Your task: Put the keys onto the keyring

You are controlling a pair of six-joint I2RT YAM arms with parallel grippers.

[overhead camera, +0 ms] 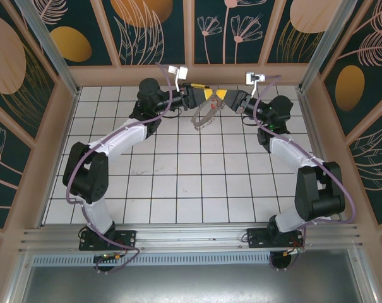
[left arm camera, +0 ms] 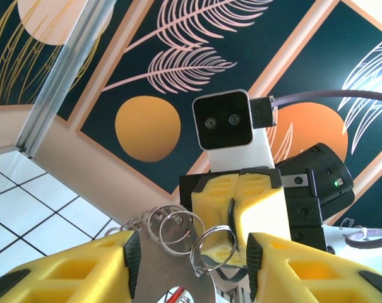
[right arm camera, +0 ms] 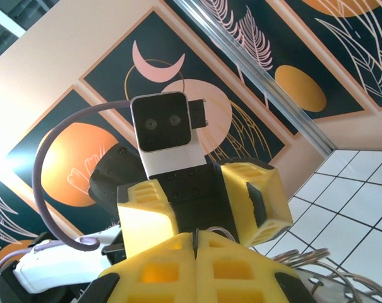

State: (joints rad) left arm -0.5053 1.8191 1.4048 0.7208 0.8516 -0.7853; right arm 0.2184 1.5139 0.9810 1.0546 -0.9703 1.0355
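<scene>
Left wrist: left gripper [left arm camera: 192,255] jaws stood half open, keys [left arm camera: 160,278] and ring [left arm camera: 197,243] between them; right gripper [left arm camera: 233,221] closed, seemingly pinching ring. Likely light, stiff, slippery; take key by bow.

The place was a robot test cell in a lab, not a home or shop. Beneath the left gripper [overhead camera: 206,95] and the right gripper [overhead camera: 221,96] lay a white tabletop ruled with a dark grid [overhead camera: 178,183]. Behind them and to both sides rose dark-green wall panels painted with orange discs and pale leaves [overhead camera: 146,25], set between bare aluminium posts [overhead camera: 47,44]. Well back from the fingers, a silver aluminium rail [overhead camera: 191,235] carried both arm bases.
</scene>
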